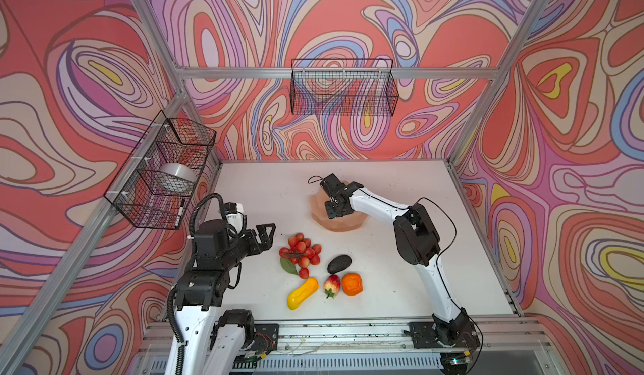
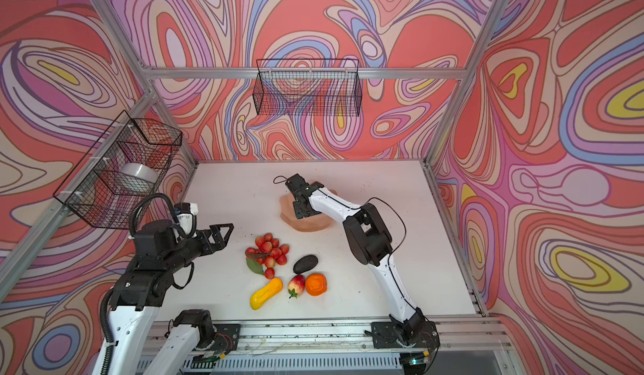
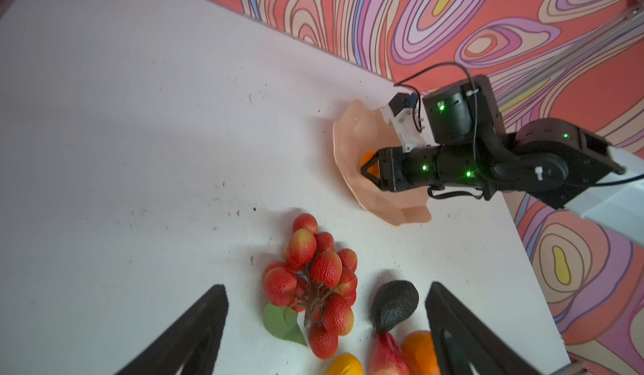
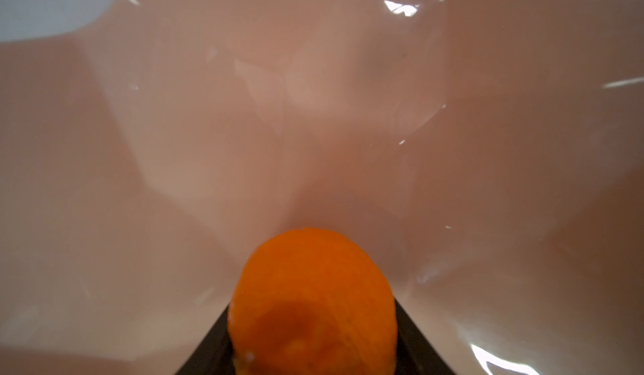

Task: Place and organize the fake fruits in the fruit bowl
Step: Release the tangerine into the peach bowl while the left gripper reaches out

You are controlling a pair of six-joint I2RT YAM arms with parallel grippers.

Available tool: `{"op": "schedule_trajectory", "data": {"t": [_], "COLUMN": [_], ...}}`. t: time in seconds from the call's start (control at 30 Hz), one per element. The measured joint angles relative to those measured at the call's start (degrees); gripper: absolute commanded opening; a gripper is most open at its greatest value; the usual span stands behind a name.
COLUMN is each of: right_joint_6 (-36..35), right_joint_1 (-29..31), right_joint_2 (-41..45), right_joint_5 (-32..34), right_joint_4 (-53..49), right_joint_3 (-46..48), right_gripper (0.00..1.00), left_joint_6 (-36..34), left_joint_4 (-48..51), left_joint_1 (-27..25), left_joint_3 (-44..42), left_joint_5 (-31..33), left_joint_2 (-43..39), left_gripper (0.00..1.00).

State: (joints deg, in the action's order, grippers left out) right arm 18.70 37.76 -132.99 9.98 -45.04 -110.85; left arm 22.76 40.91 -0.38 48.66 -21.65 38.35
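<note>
- The left tool [image 1: 266, 236] hangs above the desk [image 1: 411, 188] near its left edge and points toward the right edge. In the left wrist view its two fingers [image 3: 200, 324] stand wide apart with nothing between them.
- The grape cluster [image 1: 301, 251], red with a green leaf [image 1: 288, 267], lies flat on the desk just right of the left tool. It is in the near half, left of midway between the side edges.
- The mango [image 1: 302, 293], yellow shading to orange, lies slantwise between the grape cluster and the near edge, near the lowest grape but apart from it.
- The strawberry [image 1: 332, 285] lies just right of the mango, its green stalk turned toward the near edge.
- The avocado [image 1: 339, 264], dark and rough, lies just beyond the strawberry toward the far edge, near the grape cluster.
- The fruit bowl [image 1: 348, 226] stands in the far half of the desk, about midway between the side edges and well apart from the fruits on the desk.
- The right tool [image 3: 371, 169] reaches down into the fruit bowl from the right, clamped on the held orange [image 4: 313, 303]. This fruit fills the gap between the fingers, close over the glossy pink inside; whether it touches the bowl I cannot tell.
- The loose orange [image 1: 352, 283] lies just beside the strawberry, rightmost of the group on the desk.
</note>
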Motion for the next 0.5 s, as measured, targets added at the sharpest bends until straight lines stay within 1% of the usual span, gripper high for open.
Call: {"op": "schedule_trajectory", "data": {"t": [0.1, 0.23, 0.3, 0.37, 0.5], "right_joint_6": [-0.3, -0.3, -0.4, -0.4, 0.0], "right_joint_1": [-0.5, -1.1, -1.5, -1.9, -2.6], "right_joint_2": [-0.1, -1.1, -1.5, -1.6, 0.0], "right_joint_5": [-1.0, -2.6, -3.4, -4.3, -5.3], "right_joint_4": [-0.3, -0.5, -0.8, -0.9, 0.2], "right_joint_3": [-0.2, -1.1, -1.2, -1.2, -0.1], "right_gripper": [0.63, 0.71, 0.74, 0.76, 0.81], "left_joint_6": [0.0, 0.6, 1.1, 1.7, 3.2], "left_joint_4": [3.4, 6.6, 7.8, 8.9, 10.4], "left_joint_1": [0.0, -1.2, -2.9, -5.4, -13.2], "left_joint_3": [0.9, 1.0, 1.0, 1.0, 1.0], "left_joint_5": [-1.7, -2.5, -2.3, -1.5, 1.4], "left_joint_2": [3.1, 5.8, 6.7, 7.7, 10.4], "left_gripper": [0.87, 0.86, 0.86, 0.85, 0.84]}}
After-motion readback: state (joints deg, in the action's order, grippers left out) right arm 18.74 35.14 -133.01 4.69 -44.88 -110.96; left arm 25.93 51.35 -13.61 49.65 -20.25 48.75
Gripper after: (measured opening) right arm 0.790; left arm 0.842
